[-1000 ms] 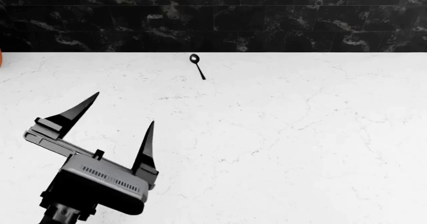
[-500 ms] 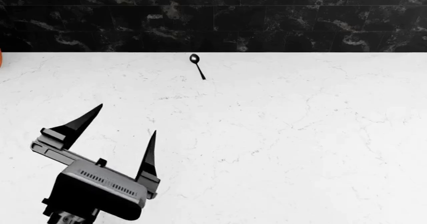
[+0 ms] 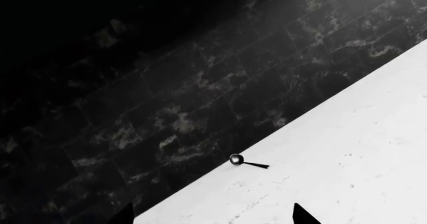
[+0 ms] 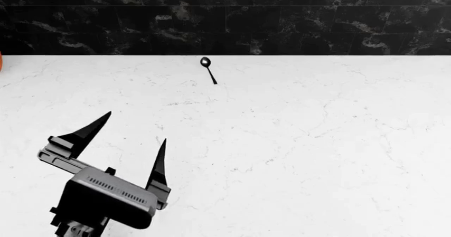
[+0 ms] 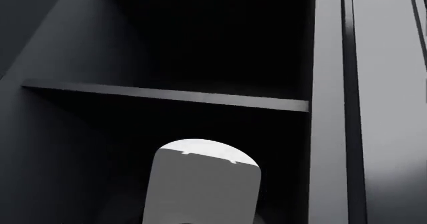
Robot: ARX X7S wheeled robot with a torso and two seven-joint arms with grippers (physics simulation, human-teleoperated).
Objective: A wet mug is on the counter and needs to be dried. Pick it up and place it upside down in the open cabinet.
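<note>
The mug (image 5: pixel 203 184) fills the near part of the right wrist view, a pale cylinder with its lit end pointing into the dark open cabinet (image 5: pixel 200 44), close to a shelf edge (image 5: pixel 167 97). My right gripper is out of the head view; its fingers are lost in the dark beside the mug, which sits between its jaws. My left gripper (image 4: pixel 136 126) hovers open and empty over the white counter (image 4: pixel 303 142) at the near left. The same left gripper (image 3: pixel 212 215) shows only its two dark fingertips (image 3: pixel 301 215) over the counter (image 3: pixel 360 149).
A small dark spoon (image 4: pixel 208 69) lies on the counter near the black marbled back wall (image 4: pixel 225 20); the left wrist view has the spoon (image 3: pixel 245 161) too. An orange object (image 4: pixel 1 62) peeks in at the far left edge. A grey cabinet frame (image 5: pixel 383 109) stands beside the shelf.
In the head view my open left gripper has drawn slightly back toward the near edge. The spoon has not moved.
</note>
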